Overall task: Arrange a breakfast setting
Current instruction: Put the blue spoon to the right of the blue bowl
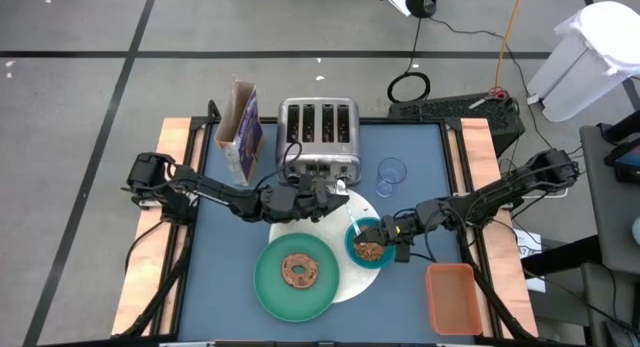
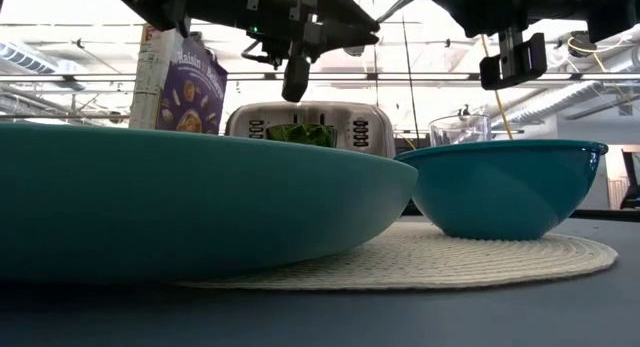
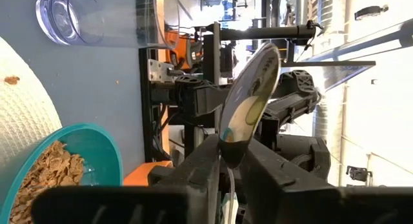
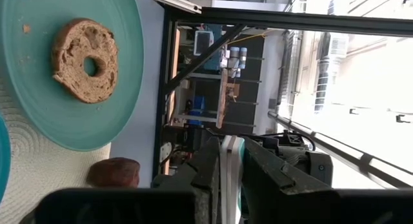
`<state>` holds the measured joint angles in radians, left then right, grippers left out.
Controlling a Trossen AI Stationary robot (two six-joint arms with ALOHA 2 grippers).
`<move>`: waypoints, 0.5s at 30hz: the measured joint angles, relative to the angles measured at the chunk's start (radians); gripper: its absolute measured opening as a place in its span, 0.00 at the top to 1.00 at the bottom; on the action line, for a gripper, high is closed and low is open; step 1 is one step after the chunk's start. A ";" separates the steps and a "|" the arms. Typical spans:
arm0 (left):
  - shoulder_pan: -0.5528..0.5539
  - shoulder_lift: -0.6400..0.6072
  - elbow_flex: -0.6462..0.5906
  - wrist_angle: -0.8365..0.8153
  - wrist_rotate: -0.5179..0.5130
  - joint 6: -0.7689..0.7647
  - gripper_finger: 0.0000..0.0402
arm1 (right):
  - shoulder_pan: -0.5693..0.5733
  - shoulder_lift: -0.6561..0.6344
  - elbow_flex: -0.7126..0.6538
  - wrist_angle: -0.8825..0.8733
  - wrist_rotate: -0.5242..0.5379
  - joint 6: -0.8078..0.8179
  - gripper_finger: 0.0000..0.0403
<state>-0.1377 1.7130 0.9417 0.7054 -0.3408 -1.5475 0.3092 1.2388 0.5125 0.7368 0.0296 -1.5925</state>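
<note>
Metal catches the light first: in the high view, at centre frame, we see the left gripper (image 1: 335, 192) over the large white round woven disc (image 1: 368, 279), just in front of the silver four-slot toaster (image 1: 318, 137). The right gripper (image 1: 403, 237) hangs at the smaller teal bowl (image 1: 366, 242) of cereal, with the green plate (image 1: 295, 277) and its brown ring pastry (image 1: 299, 271) lower centre, the clear glass (image 1: 391, 173) right of the toaster, the purple cereal box (image 1: 242, 132) to its left and an orange tray (image 1: 451, 298) at lower right.

In the low view, the plate's rim fills the left, the bowl sits right, and the toaster stands between them behind.

In the left wrist view, we find the fingers (image 3: 203, 162) clamped on the neck of the metal spoon (image 3: 250, 98), bowl end pointing outward. We judge it light, stiff and slippery, best pinched on the flat handle; the bowl rim and glass crowd its landing spot.

In the right wrist view, the fingers (image 4: 206, 161) stand together on nothing, the pastry at upper left and the dark red fruit (image 4: 113, 172) at lower left.
</note>
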 joint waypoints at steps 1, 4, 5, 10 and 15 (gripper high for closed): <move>0.000 0.000 0.000 0.000 0.000 0.000 0.85 | 0.000 0.000 0.000 0.000 0.000 0.000 0.89; 0.000 0.000 0.000 0.000 0.000 0.000 0.90 | 0.000 0.000 0.000 -0.001 0.000 0.000 0.89; 0.000 0.000 0.000 0.000 0.000 -0.003 0.91 | 0.000 0.000 0.000 -0.003 0.000 0.004 0.89; 0.000 -0.001 0.000 0.007 0.003 -0.011 0.97 | 0.000 0.001 0.000 -0.012 0.000 0.028 0.89; 0.000 -0.001 0.000 0.007 0.003 -0.010 0.97 | 0.000 0.001 0.000 -0.012 0.000 0.032 0.89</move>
<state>-0.1376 1.7119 0.9417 0.7128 -0.3374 -1.5570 0.3092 1.2396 0.5125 0.7250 0.0296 -1.5608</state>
